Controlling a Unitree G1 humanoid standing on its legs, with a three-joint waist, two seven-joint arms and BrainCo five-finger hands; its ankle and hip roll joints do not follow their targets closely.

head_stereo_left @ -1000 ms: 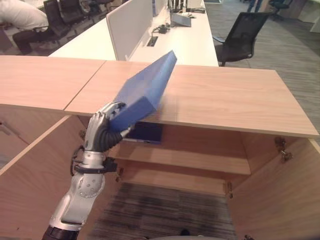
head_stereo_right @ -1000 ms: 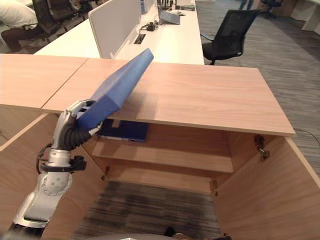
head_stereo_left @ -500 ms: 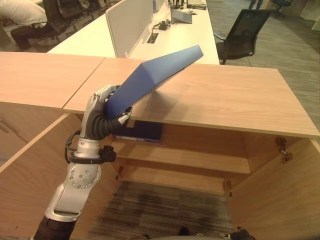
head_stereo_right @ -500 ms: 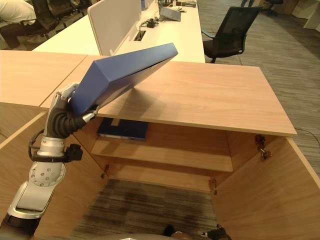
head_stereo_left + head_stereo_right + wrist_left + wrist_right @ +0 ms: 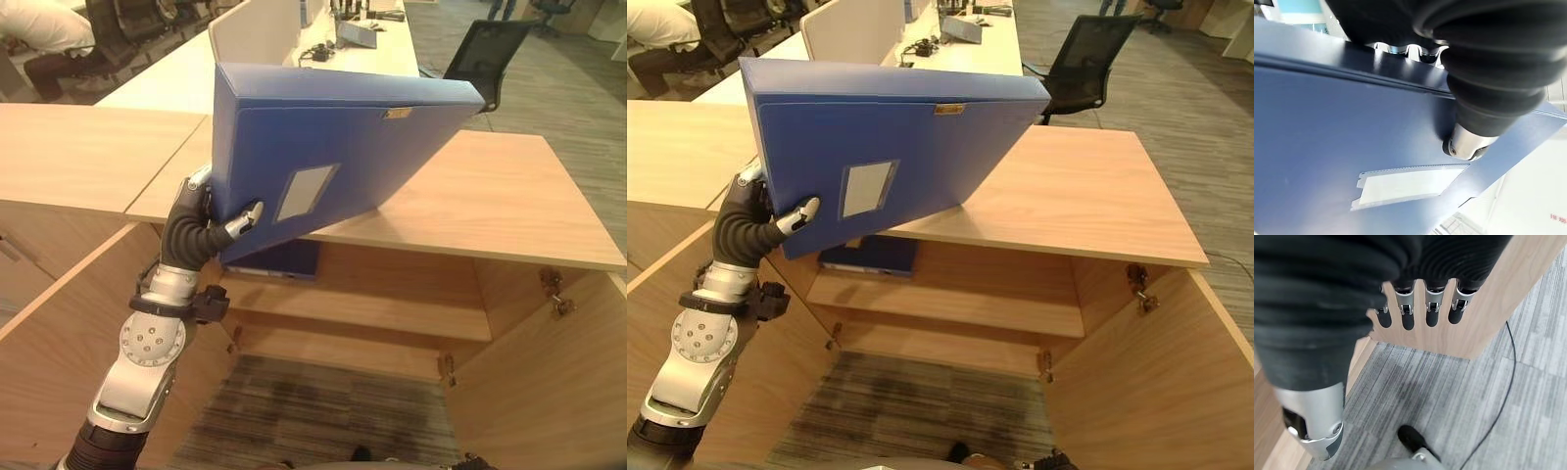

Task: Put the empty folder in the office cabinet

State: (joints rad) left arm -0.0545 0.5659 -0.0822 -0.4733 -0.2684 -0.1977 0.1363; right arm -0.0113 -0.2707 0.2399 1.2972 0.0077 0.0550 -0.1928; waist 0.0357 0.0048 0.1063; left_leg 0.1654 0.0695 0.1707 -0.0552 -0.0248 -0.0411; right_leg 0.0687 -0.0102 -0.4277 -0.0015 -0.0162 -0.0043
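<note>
The blue folder (image 5: 333, 157) is up in the air above the cabinet top (image 5: 470, 206), broad face toward the camera, pinched at its lower left corner by the left hand (image 5: 211, 220) — thumb on the front, fingers hidden behind. My guess is it's tipped like that to swing down into the open cabinet, where another blue folder (image 5: 279, 259) already lies on the shelf (image 5: 392, 313). The right hand (image 5: 1420, 308) hangs loose with straight fingers beside a door panel (image 5: 1498, 293), holding nothing. The big folder blocks much of the desk behind it.

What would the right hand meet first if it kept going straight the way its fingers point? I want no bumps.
Probably the floor: the right hand has straight fingers pointing mostly down, beside the door panel, though depth is unclear.
</note>
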